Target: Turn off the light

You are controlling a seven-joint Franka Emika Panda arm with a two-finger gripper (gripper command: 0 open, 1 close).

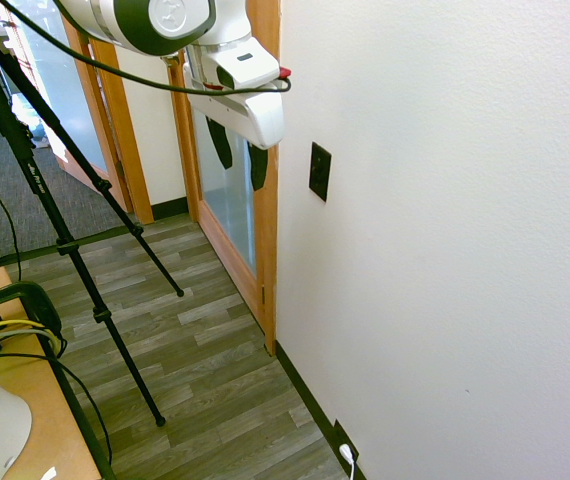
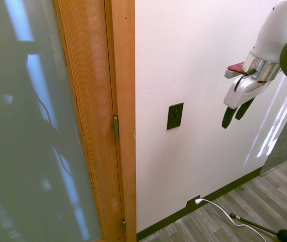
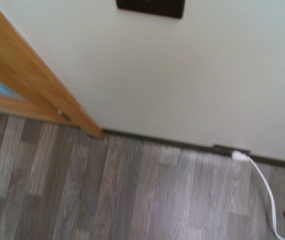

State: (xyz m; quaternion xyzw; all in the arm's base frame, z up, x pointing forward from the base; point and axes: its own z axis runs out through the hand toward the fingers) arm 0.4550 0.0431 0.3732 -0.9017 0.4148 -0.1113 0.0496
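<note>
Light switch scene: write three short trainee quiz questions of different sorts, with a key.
1. True or false: the gripper touches the switch plate.
2. What is plugged into the outlet plate at the baseboard? A) white plug B) black plug C) nothing
3. Fill in: the wooden door frame has a metal ____ beside the switch plate.

Key: 1 false, it hangs apart from it, fingers open. 2 A. 3 hinge.

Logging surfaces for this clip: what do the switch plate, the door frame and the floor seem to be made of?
Switch plate: dark, smooth and slightly glossy, probably plastic or painted metal; the look leaves it open. Door frame: wood with a warm orange varnish, its grain lines visible. Floor: grey-brown planks with printed-looking grain and staggered seams, likely laminate or vinyl rather than solid wood.
</note>
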